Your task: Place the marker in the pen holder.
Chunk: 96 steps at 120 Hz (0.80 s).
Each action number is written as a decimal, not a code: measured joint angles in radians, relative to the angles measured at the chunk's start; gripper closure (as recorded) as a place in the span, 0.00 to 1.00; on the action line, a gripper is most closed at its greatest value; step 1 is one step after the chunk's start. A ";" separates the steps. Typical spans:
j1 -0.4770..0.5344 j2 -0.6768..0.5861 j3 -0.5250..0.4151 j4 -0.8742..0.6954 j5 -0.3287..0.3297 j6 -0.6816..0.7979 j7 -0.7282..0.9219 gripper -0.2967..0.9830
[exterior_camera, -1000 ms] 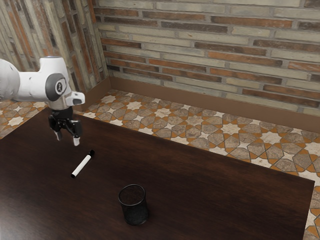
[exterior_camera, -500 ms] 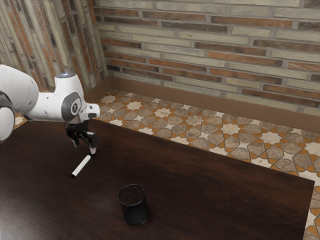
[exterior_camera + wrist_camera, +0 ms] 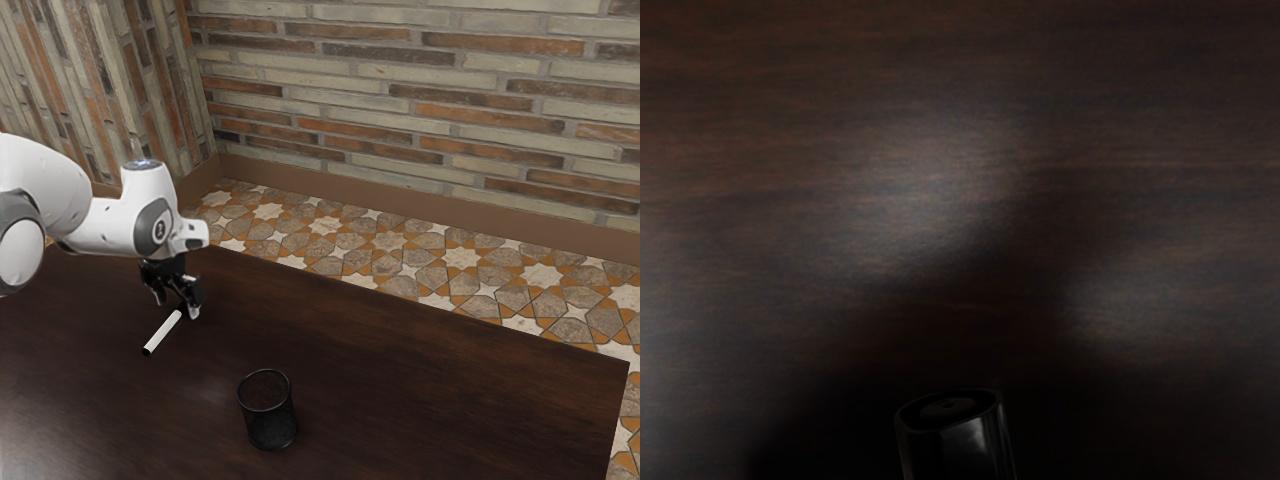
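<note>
My gripper (image 3: 177, 308) is low over the table at the marker's black-capped end, its two fingers spread apart. The white marker (image 3: 162, 333) lies flat on the wood, its other black tip pointing toward the exterior view's lower left. In the wrist view the marker's black end (image 3: 956, 446) appears at the lower edge, just under my hand. A black mesh pen holder (image 3: 268, 412) stands upright, nearer the exterior view's bottom, apart from marker and gripper.
The dark wooden table (image 3: 400, 390) carries these things. Its far edge runs toward the exterior view's right, with patterned floor tiles (image 3: 460, 262) and a brick wall (image 3: 420, 100) beyond.
My gripper has come down and toward the exterior view's right, from above the table to the marker's capped end. Marker and pen holder have stayed where they were.
</note>
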<state>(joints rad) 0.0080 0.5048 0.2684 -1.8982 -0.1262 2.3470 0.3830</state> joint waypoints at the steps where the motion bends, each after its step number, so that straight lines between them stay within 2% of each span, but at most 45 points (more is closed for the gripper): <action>1: 0.000 0.001 0.000 0.000 0.000 0.000 0.000 0.25; 20: -0.001 0.013 0.000 0.000 0.001 0.006 -0.001 0.28; 96: -0.008 -0.007 0.000 0.002 0.004 0.002 0.000 0.70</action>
<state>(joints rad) 0.0000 0.4975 0.2684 -1.8963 -0.1218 2.3492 0.3827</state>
